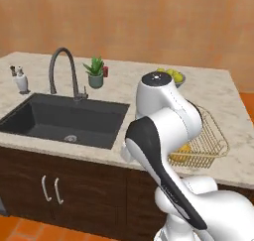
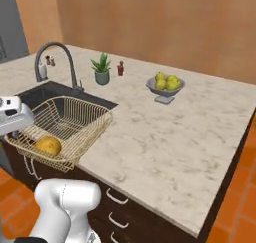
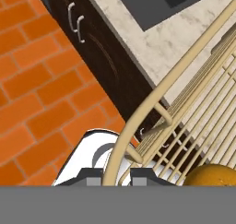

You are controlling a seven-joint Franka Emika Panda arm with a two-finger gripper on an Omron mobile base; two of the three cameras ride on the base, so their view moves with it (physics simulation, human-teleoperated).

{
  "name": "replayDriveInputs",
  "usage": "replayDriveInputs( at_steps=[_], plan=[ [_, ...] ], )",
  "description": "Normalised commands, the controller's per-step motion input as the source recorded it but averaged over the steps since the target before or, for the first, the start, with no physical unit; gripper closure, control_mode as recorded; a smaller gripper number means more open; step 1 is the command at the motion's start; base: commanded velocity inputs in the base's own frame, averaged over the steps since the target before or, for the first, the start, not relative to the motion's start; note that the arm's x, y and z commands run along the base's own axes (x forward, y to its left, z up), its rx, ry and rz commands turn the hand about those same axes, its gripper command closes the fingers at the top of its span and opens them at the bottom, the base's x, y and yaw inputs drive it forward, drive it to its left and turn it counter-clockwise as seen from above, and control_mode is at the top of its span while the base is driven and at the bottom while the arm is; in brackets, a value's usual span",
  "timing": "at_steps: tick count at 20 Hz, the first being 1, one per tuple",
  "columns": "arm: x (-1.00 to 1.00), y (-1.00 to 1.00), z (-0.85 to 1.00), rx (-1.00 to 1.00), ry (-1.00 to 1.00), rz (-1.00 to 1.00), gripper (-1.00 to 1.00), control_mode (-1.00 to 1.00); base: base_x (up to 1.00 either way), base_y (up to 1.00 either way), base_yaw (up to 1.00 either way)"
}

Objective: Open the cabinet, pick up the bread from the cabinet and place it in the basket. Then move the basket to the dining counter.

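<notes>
From my right base camera I see the golden-yellow wire mesh basket [image 2: 75, 124] held by its rim in my gripper, in the air over the near edge of the wide beige speckled marble-look dining counter [image 2: 165, 137]. The small rounded golden-orange bread [image 2: 48, 145] lies inside it, in the near corner. A white part of my arm [image 2: 15, 114] is against the basket's left rim. Behind the basket is the dark sink [image 2: 45, 93] with its curved grey faucet [image 2: 56, 57]. Farther back stand a small green potted plant [image 2: 101, 69] and a little red bottle [image 2: 120, 68], and to their right a grey bowl of yellow-green fruit [image 2: 165, 85].
</notes>
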Motion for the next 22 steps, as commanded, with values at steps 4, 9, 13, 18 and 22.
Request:
replayDriveInputs(
  at_steps=[4,9,13,18,22],
  plan=[
    [0.0,0.0,0.0,0.0,0.0,0.0,1.0,1.0,-0.05,0.34,-0.68],
    [0.0,0.0,0.0,0.0,0.0,0.0,1.0,1.0,-0.59,-0.03,-0.74],
    [0.0,0.0,0.0,0.0,0.0,0.0,1.0,1.0,-0.02,0.11,-0.15],
    [0.0,0.0,0.0,0.0,0.0,0.0,1.0,1.0,0.37,0.23,0.03],
    [0.0,0.0,0.0,0.0,0.0,0.0,1.0,1.0,0.7,0.28,-0.02]
  ],
)
